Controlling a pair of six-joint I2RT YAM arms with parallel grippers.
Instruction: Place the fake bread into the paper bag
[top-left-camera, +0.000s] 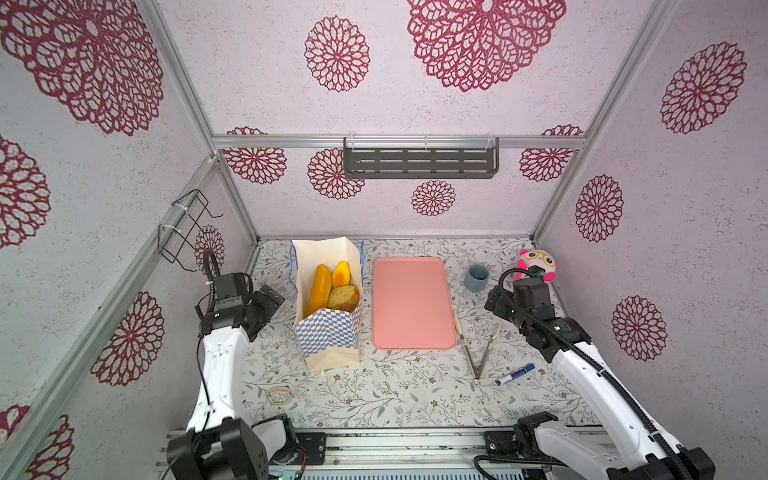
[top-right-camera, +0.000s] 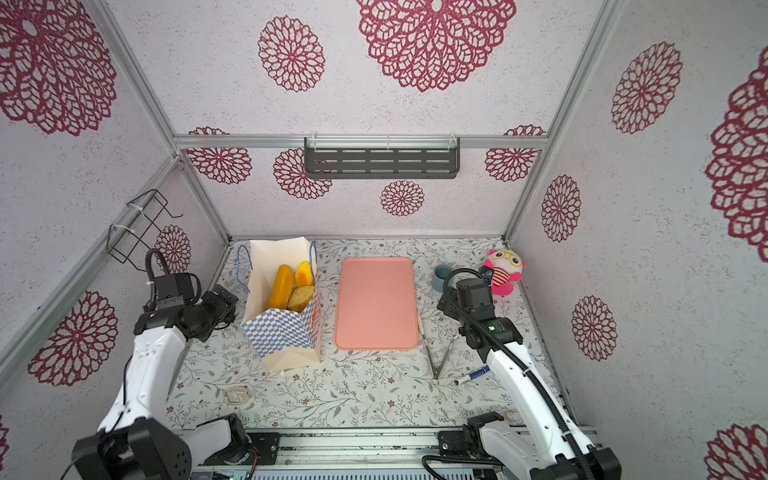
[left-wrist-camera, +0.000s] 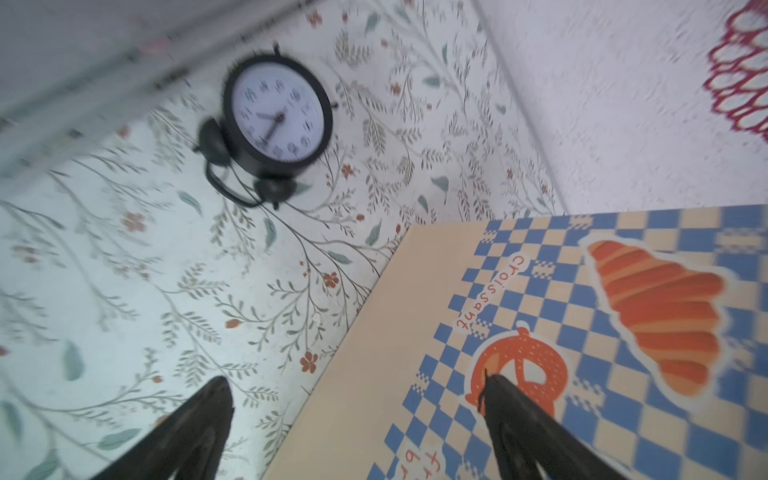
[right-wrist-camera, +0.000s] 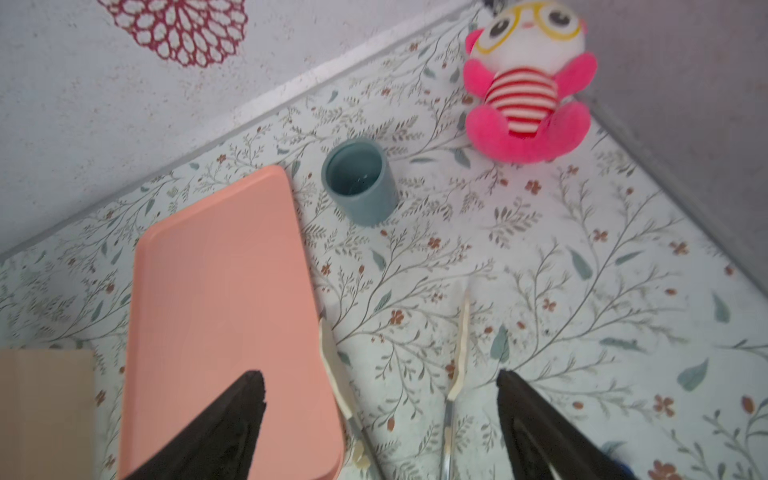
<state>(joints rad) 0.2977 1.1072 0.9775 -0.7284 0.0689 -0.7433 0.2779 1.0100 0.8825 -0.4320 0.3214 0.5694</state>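
The left gripper (left-wrist-camera: 355, 380) is found released: in the left wrist view its two dark fingers (left-wrist-camera: 199, 428) are spread wide with nothing between them. One is seen over the floral table surface (left-wrist-camera: 124, 291) and one across the printed side of the paper bag (left-wrist-camera: 540, 311); whether that finger touches the paper cannot be told. In both top views this gripper is seen just beside the bag's left wall, outside its mouth. The right gripper (right-wrist-camera: 380, 374) is likewise released and holds nothing. One of its fingers is seen over the pink tray (right-wrist-camera: 220, 291) and one over the table, with the metal tongs (right-wrist-camera: 460, 345) lying ungripped on the table beneath the gap. The fake bread (top-left-camera: 332, 286) is recorded inside the upright bag, left of the tray: a long loaf, a yellow-orange piece and a speckled slice are visible through the open top, in the top views only. The bag's croissant and pretzel prints and a black alarm clock (left-wrist-camera: 276, 120) on the table are shown by the left wrist view alone. A grey-blue cup (right-wrist-camera: 359, 183) and a pink plush toy (right-wrist-camera: 528, 83) are seen near the far right corner. A blue marker (top-left-camera: 515, 374) near the tongs' hinge is clear in the top views.
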